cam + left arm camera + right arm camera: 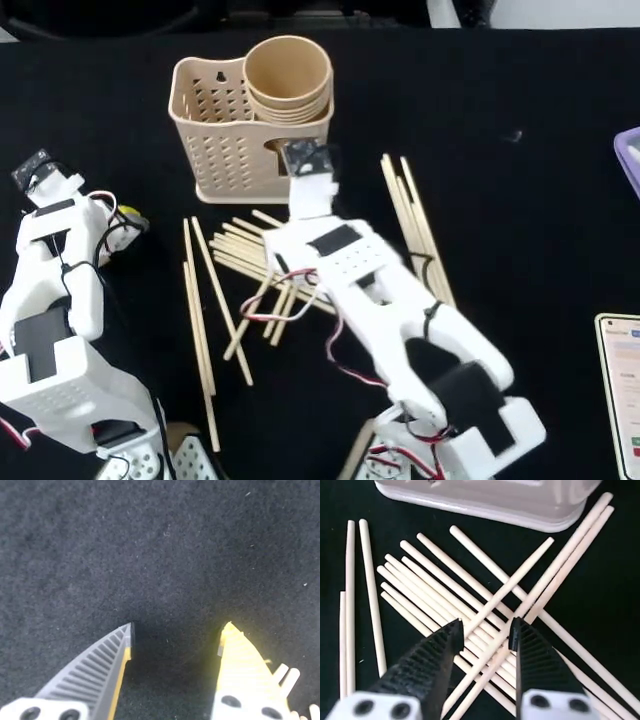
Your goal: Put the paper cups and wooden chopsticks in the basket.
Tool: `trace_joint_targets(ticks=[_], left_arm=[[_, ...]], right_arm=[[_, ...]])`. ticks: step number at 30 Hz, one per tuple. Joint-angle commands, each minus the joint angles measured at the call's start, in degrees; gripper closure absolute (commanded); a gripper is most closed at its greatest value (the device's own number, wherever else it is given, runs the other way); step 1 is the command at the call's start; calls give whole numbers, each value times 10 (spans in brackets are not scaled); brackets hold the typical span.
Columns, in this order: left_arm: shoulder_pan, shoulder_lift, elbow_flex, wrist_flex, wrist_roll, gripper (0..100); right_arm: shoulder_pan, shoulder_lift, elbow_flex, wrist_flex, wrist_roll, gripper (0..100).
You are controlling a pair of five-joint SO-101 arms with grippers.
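Note:
A beige slotted basket [222, 135] stands at the back of the table with a stack of paper cups [288, 78] inside its right end. Wooden chopsticks lie scattered in front of it: a crossed pile [250, 268], three long ones [200, 315] to the left and a group [415, 225] to the right. My right gripper [485, 627] hangs open just above the crossed chopsticks [470, 600], close to the basket's base [485, 502]. My left gripper [178, 630] is open over bare black cloth at the table's left, with chopstick ends [288, 675] beside its yellow finger.
Black cloth [520, 80] covers the whole table. A purple object [630, 155] sits at the right edge, and a flat white-framed device [620, 390] lies at the front right. The right arm's body [400, 320] lies over part of the chopstick pile.

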Motion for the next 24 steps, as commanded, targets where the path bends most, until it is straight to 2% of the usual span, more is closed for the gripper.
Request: trace_joint_targets(ticks=[1, 14, 20, 24], left_arm=[[-13, 3, -21, 1, 4, 708], [-14, 3, -21, 1, 4, 708], [-13, 3, -21, 1, 4, 708], [-13, 3, -21, 1, 4, 708]], right_arm=[[18, -29, 7, 3, -2, 832], [31, 128, -64, 8, -2, 835], [33, 130, -92, 74, -1, 837], [34, 130, -106, 98, 0, 901]])
